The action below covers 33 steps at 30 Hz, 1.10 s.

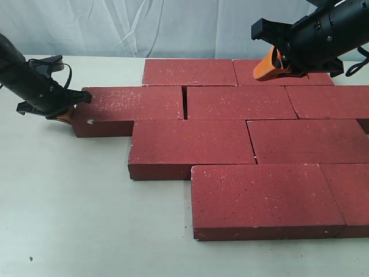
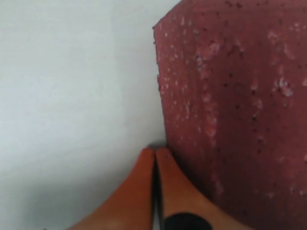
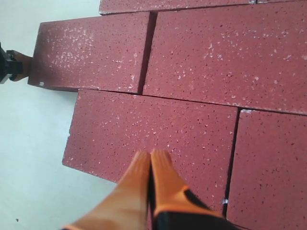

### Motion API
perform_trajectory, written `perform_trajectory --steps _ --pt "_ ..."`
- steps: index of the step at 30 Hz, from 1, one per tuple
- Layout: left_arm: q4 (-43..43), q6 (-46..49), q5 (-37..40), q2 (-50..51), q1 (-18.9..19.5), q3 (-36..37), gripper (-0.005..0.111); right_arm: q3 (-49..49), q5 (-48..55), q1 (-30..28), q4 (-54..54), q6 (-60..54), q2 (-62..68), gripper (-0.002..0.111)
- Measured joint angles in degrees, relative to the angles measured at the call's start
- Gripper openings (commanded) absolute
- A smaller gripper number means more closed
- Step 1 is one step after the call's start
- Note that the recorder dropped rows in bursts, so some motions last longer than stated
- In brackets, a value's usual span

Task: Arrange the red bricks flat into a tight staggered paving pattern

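Front row: two red bricks (image 1: 268,199) lying flat on the pale table (image 1: 69,219), at 5 o'clock of the paving, the right one cut off by the frame edge.
Second row: two bricks, staggered against the front row and touching it.
Third row: three bricks; chipped brick (image 1: 130,108) at 9 o'clock, parted from its neighbour by a dark gap (image 1: 184,103).
Left gripper (image 2: 154,157): orange fingers pressed together, gripping nothing, tips against the chipped brick's outer end.
Back row: two bricks at 12 o'clock.
Right gripper (image 1: 270,68): fingers closed together, empty, hanging above the back row at 1 o'clock.
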Motion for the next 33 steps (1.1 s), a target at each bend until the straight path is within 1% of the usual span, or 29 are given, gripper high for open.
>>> perform_trajectory --steps 8,14,16,20,24,33 --pt "-0.98 1.03 0.24 0.08 -0.23 0.0 0.0 0.0 0.0 0.0 0.0 0.0 0.0 -0.001" --pt "-6.22 10.56 0.31 0.13 -0.13 0.0 0.0 0.0 0.0 0.0 0.0 0.0 0.0 -0.001" --pt "-6.76 12.19 0.31 0.13 -0.06 0.0 0.0 0.0 0.0 0.0 0.0 0.0 0.0 -0.001" --pt "-6.65 12.69 0.31 0.13 0.0 0.0 0.0 0.0 0.0 0.0 0.0 0.0 0.0 -0.001" --pt "-3.79 10.92 0.15 0.13 0.0 0.0 0.0 0.0 0.11 0.0 0.0 0.0 0.0 -0.001" --pt "-1.74 10.33 -1.05 0.13 -0.12 0.0 0.0 0.0 0.22 0.0 0.0 -0.09 0.0 -0.001"
